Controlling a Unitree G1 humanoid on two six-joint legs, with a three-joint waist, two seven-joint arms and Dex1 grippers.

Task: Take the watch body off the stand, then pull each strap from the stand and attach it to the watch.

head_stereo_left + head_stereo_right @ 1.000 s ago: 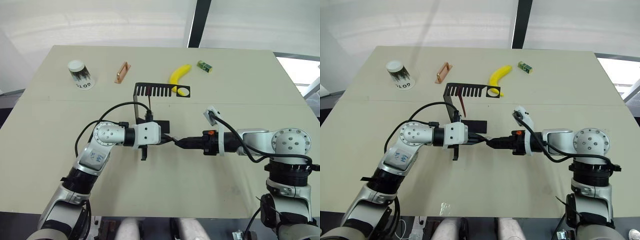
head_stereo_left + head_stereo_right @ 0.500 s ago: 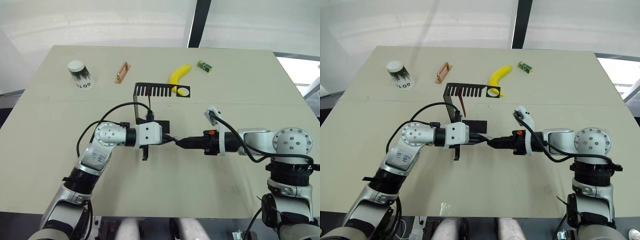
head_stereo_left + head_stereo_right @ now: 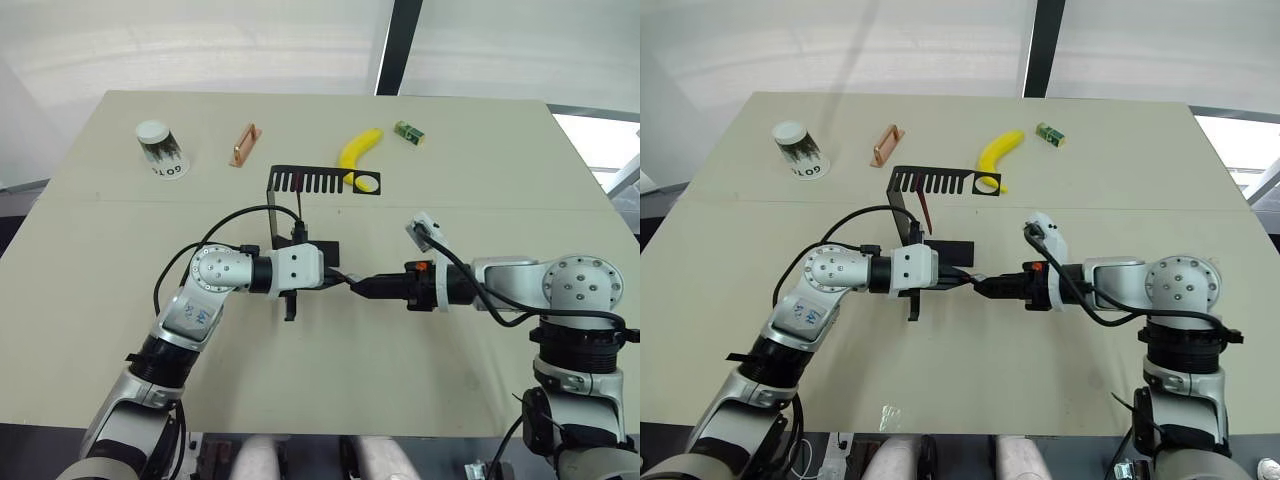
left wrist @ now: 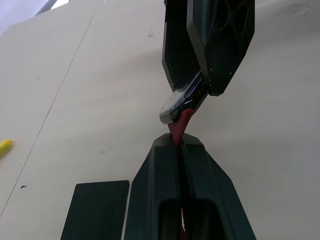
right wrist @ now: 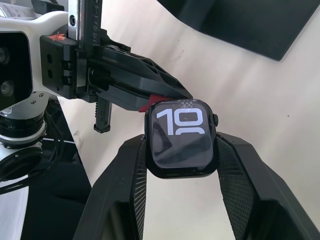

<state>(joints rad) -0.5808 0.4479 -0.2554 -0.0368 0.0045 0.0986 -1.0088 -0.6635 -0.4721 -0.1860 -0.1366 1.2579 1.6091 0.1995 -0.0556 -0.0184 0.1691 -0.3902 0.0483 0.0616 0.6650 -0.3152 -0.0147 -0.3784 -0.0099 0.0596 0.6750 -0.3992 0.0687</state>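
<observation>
Two white digits — "10" — show on the watch body (image 5: 182,138) the right end effector (image 5: 181,150) grips; left end effector (image 4: 178,145) pinches a strap (image 4: 180,123).

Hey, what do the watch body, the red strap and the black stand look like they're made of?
The watch body: glossy glass face over a dark, smooth case, likely metal, with reflections on the screen. The strap: matte maroon, tapering and flexible-looking, probably silicone or rubber. The stand: thin, flat, matte black with cut slots, apparently painted sheet metal.

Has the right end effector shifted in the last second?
No. The right end effector, shut on the watch body, sits just as far from the stand as before, meeting the left end effector.
</observation>
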